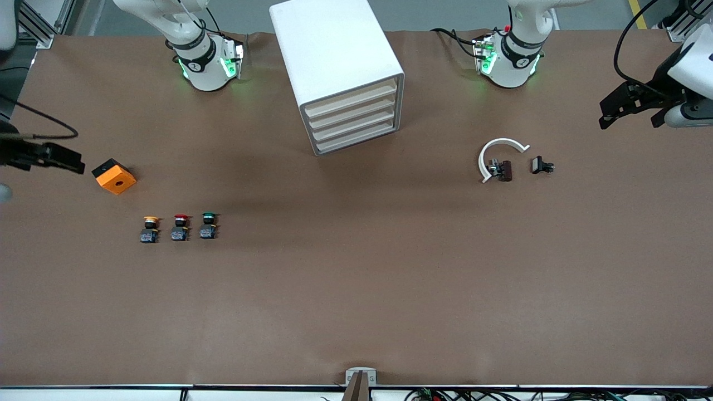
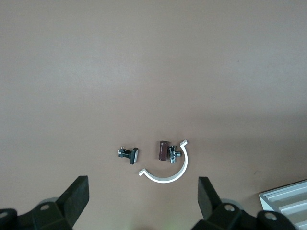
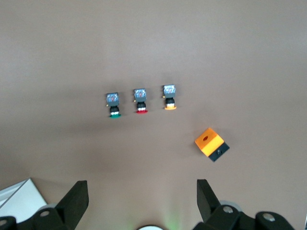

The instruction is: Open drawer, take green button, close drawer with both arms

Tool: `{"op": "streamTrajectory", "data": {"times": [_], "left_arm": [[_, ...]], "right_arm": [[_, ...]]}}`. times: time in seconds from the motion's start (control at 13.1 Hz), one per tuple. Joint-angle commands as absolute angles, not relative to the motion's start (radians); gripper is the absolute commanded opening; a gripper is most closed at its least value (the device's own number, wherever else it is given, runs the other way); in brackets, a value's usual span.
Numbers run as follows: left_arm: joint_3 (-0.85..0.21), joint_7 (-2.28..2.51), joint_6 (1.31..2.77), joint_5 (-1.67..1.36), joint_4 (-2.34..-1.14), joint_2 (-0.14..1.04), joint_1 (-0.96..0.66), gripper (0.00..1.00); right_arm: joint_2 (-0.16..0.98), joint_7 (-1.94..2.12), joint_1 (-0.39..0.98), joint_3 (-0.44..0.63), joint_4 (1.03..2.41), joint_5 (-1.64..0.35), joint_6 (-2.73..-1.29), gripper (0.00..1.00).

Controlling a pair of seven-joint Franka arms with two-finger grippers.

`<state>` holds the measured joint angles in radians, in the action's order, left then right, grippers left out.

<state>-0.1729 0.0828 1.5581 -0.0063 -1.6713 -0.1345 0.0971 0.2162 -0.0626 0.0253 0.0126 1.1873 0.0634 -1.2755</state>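
The white four-drawer cabinet (image 1: 334,50) stands between the two arm bases, and every drawer is closed, including the third from the top (image 1: 356,126). The green-capped button (image 1: 209,225) (image 3: 114,104) stands on the table toward the right arm's end, at the end of a row with a red one (image 1: 179,227) and a yellow one (image 1: 149,229). My right gripper (image 1: 67,161) (image 3: 141,194) hangs open and empty over the table's edge beside an orange box (image 1: 114,176). My left gripper (image 1: 632,118) (image 2: 144,191) hangs open and empty over the left arm's end of the table.
A white C-shaped ring (image 1: 497,151) (image 2: 168,175), a small brown part (image 1: 505,170) and a small black part (image 1: 541,165) lie toward the left arm's end. The orange box (image 3: 211,143) has a hole in its top. A cabinet corner (image 2: 288,201) (image 3: 19,201) shows in both wrist views.
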Motion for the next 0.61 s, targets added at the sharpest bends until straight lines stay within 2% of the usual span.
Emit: {"op": "streamTrajectory", "data": {"times": [0.0,0.23,0.54], "left_arm": [[-0.178,0.083,1.546,-0.012,-1.681,-0.155,0.107,1.0],[-0.176,0.083,1.546,-0.012,-1.68,-0.152,0.107,1.0],[-0.173,0.083,1.546,-0.012,-1.683,-0.146,0.109,1.0]], "right_arm": [[0.147,-0.083,0.009,0.009,1.242,0.051,-1.25,1.0],[0.134,-0.087,-0.006,0.011,1.29,0.02,-1.264,1.0],[0.009,-0.087,-0.008,0.011,1.469,0.006,-1.385,1.0]]}}
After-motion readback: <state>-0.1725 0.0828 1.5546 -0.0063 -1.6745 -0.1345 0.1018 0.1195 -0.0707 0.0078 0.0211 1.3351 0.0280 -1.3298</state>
